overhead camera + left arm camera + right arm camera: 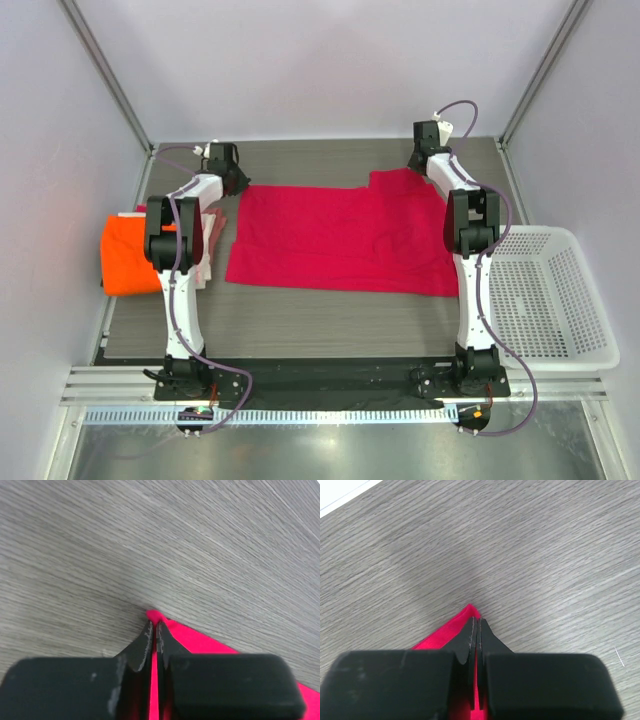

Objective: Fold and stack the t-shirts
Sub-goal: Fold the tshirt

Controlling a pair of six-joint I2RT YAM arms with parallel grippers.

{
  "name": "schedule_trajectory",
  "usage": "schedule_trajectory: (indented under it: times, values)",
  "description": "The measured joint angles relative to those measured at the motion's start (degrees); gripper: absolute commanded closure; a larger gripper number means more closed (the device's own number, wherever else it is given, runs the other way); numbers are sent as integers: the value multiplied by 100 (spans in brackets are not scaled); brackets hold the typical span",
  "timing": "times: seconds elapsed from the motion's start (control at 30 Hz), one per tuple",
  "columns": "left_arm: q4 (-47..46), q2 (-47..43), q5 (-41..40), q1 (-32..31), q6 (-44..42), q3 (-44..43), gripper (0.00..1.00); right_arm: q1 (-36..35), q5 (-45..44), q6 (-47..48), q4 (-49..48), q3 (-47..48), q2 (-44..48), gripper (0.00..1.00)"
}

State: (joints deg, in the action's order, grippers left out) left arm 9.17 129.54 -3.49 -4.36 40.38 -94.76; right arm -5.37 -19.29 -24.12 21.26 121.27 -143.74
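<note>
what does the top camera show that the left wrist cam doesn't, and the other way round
Only the top view: the whole red t-shirt spread out, the orange t-shirt at the left edge, the white basket on the right, and the right claw at the red shirt's far right corner. Only the left wrist view: the left claw shut on a corner of the red shirt, cloth pinched between its fingers. Both: the red shirt and the grey wood-grain table.

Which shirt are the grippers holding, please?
The red shirt, spread out mid-table: the left gripper and right gripper each pinch a far corner. The orange shirt and pale shirt lie aside at the left.
</note>
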Motion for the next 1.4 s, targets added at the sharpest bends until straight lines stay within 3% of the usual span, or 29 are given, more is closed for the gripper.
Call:
schedule_trajectory:
  times: [0.27,0.73,1.4]
  values:
    - [-297,13,118,-33,-131,90,100,20,170,61,24,-345,365,99]
    - [-2063,-1029,155,-87,-214,2103,100,52,267,219,-363,-1867,2293,99]
    - [-3810,-2214,184,-87,-227,3860,100,63,476,184,-533,-4225,4642,99]
